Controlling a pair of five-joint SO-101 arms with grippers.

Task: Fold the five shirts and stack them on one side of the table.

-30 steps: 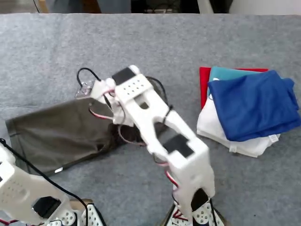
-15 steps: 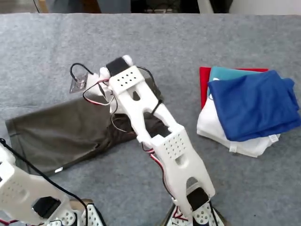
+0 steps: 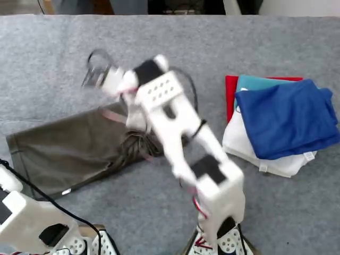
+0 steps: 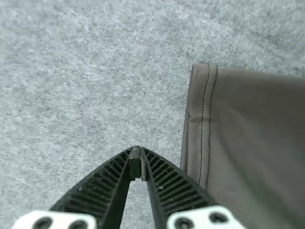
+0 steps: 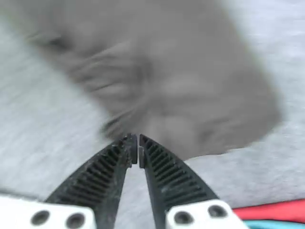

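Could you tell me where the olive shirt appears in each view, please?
High view: the olive shirt lies flat, left of centre.
Left wrist view: its stitched edge lies beside the left tool.
Right wrist view: blurred dark mass beyond the right tool, probably it.
Shared landmark: the grey felt table.

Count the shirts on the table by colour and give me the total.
olive-grey shirt: 1
blue shirt: 1
white shirt: 1
teal shirt: 1
red shirt: 1
Total: 5
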